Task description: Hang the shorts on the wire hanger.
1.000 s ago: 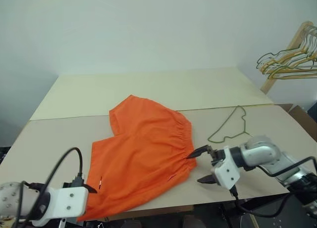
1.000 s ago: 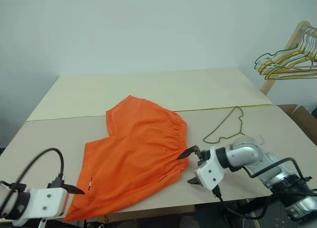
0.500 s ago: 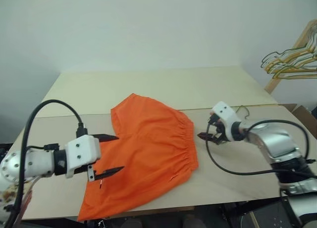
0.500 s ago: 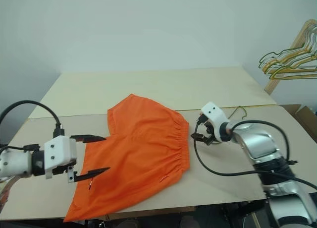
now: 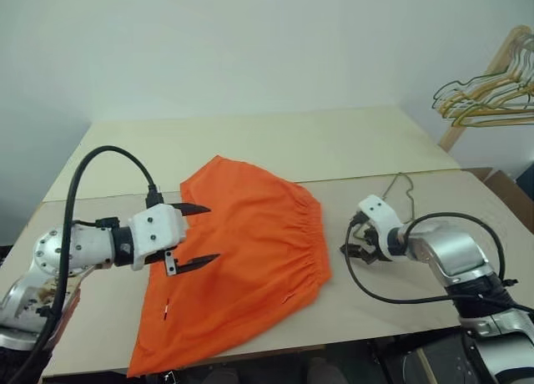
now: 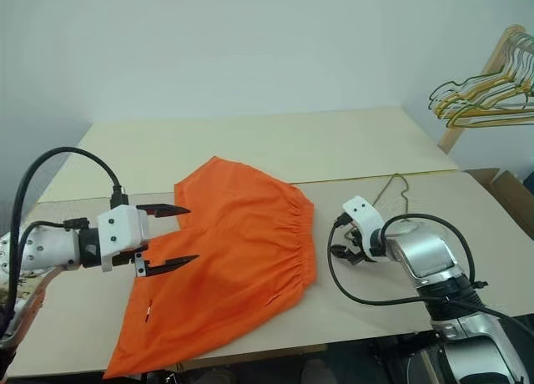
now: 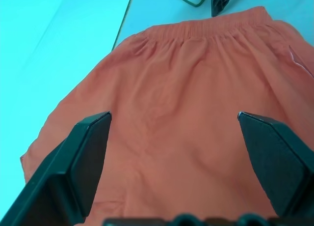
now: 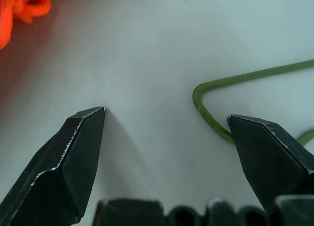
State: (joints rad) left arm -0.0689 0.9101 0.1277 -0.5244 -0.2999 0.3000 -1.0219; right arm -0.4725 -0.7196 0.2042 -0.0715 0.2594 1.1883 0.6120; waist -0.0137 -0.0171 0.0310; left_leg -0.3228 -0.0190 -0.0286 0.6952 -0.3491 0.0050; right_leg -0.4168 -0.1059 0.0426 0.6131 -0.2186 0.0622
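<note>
The orange shorts [image 5: 259, 242] lie flat on the table, waistband toward the right. My left gripper [image 5: 213, 232] hovers open over their left leg, nothing between its fingers; the left wrist view looks across the fabric [image 7: 191, 103] to the gathered waistband. The thin green wire hanger [image 5: 400, 182] lies on the table to the right of the waistband, partly hidden behind my right arm. My right gripper [image 5: 354, 240] points down at the table just right of the shorts, open. In the right wrist view a bent corner of the hanger [image 8: 235, 79] lies between the fingers, close to one fingertip [image 8: 255, 137].
A bunch of yellow and grey hangers [image 5: 484, 96] hangs on a wooden rack at the far right. The pale table [image 5: 334, 142] has a seam running across behind the shorts. A cardboard box [image 5: 505, 188] stands beside the table's right edge.
My left gripper has moved up and right over the shorts' leg. My right gripper has sunk toward the table beside the hanger's corner. The camera has shifted slightly.
</note>
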